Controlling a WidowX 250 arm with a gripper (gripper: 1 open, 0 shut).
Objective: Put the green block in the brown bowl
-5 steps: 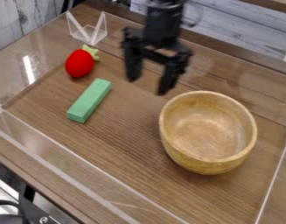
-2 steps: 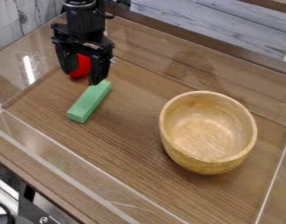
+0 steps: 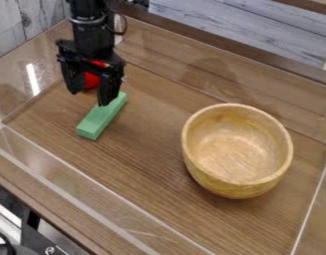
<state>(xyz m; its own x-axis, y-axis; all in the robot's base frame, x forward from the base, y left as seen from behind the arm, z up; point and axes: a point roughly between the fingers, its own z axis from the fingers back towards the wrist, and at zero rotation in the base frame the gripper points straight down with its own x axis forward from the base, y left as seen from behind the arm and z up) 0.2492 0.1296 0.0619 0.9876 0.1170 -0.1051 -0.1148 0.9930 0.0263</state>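
The green block (image 3: 99, 120), a flat mint-green bar, lies on the wooden table left of centre, angled toward the upper right. My gripper (image 3: 91, 85) hangs pointing down just above the block's far end, its black fingers open with nothing between them. The red strawberry-shaped toy (image 3: 88, 72) shows partly behind the fingers. To the right stands the brown bowl (image 3: 237, 149), round, tan and empty.
A clear plastic wall (image 3: 152, 224) rims the table at the front and left. A clear plastic V-shaped piece (image 3: 119, 22) stands at the back left, behind the arm. A pale plank wall runs along the back.
The gripper has swung from near the table's middle to the left and come down over the green block's far end. Its fingers stayed open. Block and bowl have not moved.
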